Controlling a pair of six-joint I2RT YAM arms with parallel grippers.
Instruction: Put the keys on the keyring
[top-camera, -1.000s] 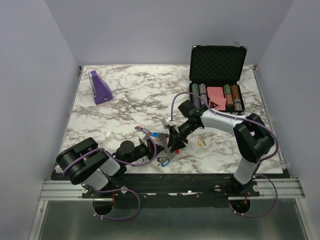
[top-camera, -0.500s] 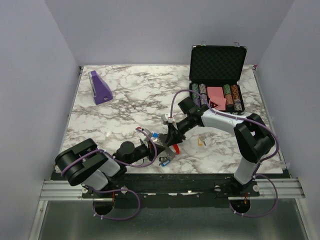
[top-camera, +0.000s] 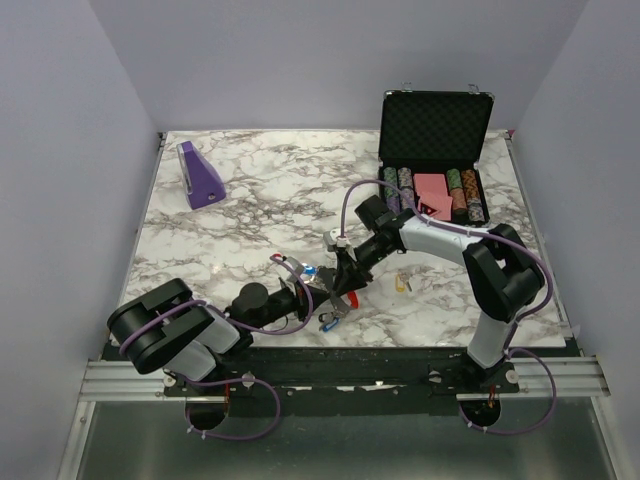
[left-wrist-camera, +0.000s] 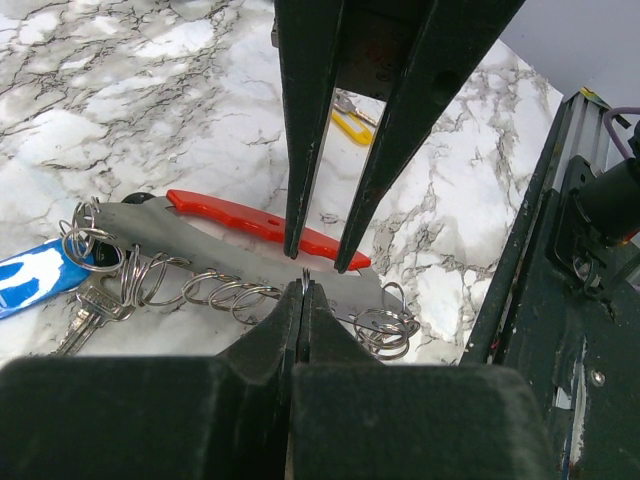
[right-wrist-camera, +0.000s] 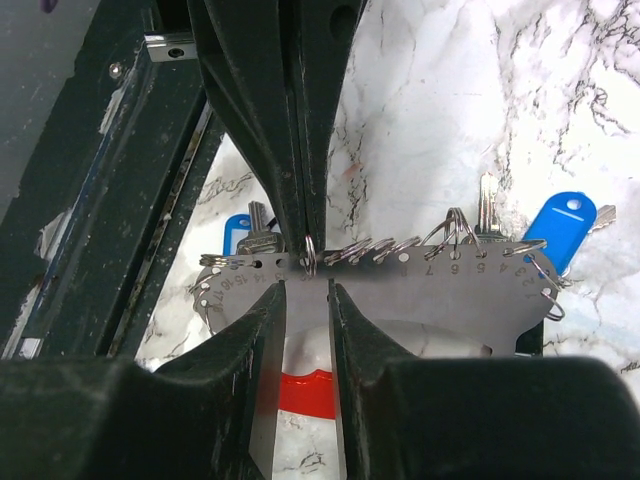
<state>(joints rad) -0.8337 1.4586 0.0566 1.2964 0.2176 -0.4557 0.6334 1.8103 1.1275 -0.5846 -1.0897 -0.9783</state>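
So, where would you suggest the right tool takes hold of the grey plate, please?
Probably the plate's plain edge beside the red piece, approaching from opposite the left tool. The other edge is crowded with rings, one pinched by the left tool; the plain edge is bare and thin.

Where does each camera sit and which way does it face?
Top external: above and behind the bases, looking down on the table; left arm and right arm show.
Left wrist: on the left arm, looking along the shut left claw at the keyring; own fingers at bottom.
Right wrist: on the right arm, facing the opposite way; right claw parted at bottom.
Both wrist views share the keyring and the opposing claw.
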